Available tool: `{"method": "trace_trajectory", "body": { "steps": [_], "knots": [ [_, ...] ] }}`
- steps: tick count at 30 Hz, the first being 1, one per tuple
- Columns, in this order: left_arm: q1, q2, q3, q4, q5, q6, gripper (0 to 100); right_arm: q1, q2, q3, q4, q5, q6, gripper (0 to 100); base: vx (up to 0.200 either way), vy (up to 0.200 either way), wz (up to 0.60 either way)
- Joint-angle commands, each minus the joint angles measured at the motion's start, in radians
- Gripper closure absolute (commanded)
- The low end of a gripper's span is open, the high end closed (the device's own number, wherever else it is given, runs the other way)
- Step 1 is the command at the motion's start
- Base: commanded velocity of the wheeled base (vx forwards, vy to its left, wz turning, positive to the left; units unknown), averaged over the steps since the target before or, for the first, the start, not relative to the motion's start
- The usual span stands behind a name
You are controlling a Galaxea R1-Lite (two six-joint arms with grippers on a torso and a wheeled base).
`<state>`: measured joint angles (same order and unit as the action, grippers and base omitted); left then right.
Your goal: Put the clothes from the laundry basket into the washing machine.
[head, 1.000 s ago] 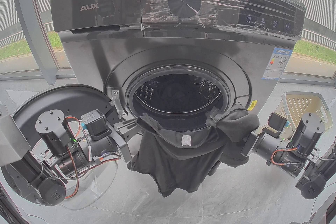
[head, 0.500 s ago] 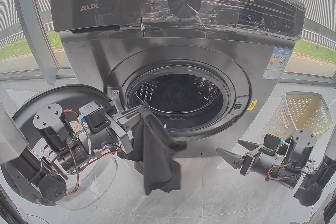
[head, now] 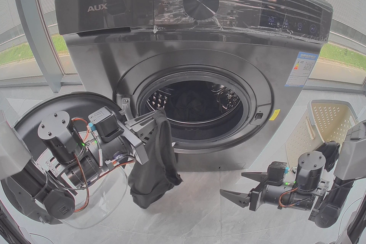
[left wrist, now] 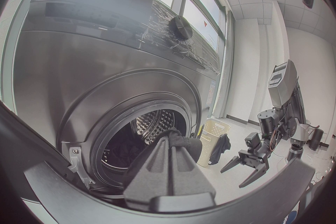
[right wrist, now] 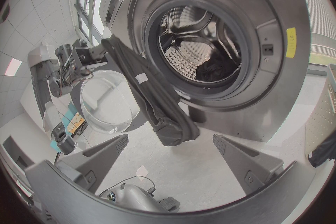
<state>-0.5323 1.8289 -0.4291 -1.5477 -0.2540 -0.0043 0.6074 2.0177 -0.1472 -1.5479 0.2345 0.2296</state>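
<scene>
A black garment (head: 154, 164) hangs from my left gripper (head: 155, 117), which is shut on its top edge just left of the washing machine's open drum (head: 194, 107). In the left wrist view the shut fingers (left wrist: 168, 151) pinch the cloth (left wrist: 187, 142) before the opening. Dark clothes (head: 190, 100) lie inside the drum. My right gripper (head: 233, 183) is open and holds nothing, low over the floor to the machine's right. From its wrist view the garment (right wrist: 150, 95) dangles beyond its spread fingers (right wrist: 105, 154). A cream laundry basket (head: 331, 119) stands at the right with a dark cloth (head: 329, 151) over its rim.
The machine's round door (head: 65, 111) is swung open at the left, its glass bowl (head: 103, 199) behind my left arm. Pale tiled floor (head: 206, 214) spreads in front of the machine. Windows run behind it.
My right gripper let go of the garment, opened, and dropped back toward the floor on the right. The garment now hangs from the left gripper alone, which edged toward the drum.
</scene>
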Motion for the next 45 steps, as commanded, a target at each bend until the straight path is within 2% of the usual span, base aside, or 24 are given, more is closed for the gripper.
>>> {"method": "trace_trajectory", "body": {
  "steps": [1,13,18,22,28,35,39,45],
  "knots": [
    [-0.005,0.004,-0.008,0.0,0.006,0.0,100,0.032,0.087,-0.031,-0.001,0.005,-0.003,0,0.0,0.0,0.0],
    [-0.018,0.006,-0.014,0.0,0.013,-0.002,100,0.078,0.273,-0.216,-0.001,0.0,-0.006,0,0.0,0.0,0.0],
    [-0.034,0.004,-0.014,0.001,0.015,-0.002,100,0.078,0.34,-0.296,0.0,-0.02,-0.033,0,0.0,0.0,0.0],
    [-0.037,0.004,-0.016,0.001,0.03,-0.002,100,0.081,0.366,-0.35,0.0,-0.02,-0.035,0,0.0,0.0,0.0],
    [-0.046,0.006,-0.019,0.001,0.032,-0.003,100,0.071,0.412,-0.436,0.002,-0.02,-0.047,0,0.0,0.0,0.0],
    [-0.046,0.009,-0.019,0.0,0.03,-0.003,100,0.071,0.441,-0.488,0.006,-0.02,-0.053,0,0.0,0.0,0.0],
    [-0.046,0.009,-0.017,0.0,0.029,-0.003,100,0.043,0.464,-0.538,0.006,-0.02,-0.075,0,0.0,0.0,0.0],
    [-0.049,0.013,-0.016,0.0,0.027,-0.003,100,0.006,0.464,-0.575,0.002,-0.02,-0.076,0,0.0,0.0,0.0]
  ]
}}
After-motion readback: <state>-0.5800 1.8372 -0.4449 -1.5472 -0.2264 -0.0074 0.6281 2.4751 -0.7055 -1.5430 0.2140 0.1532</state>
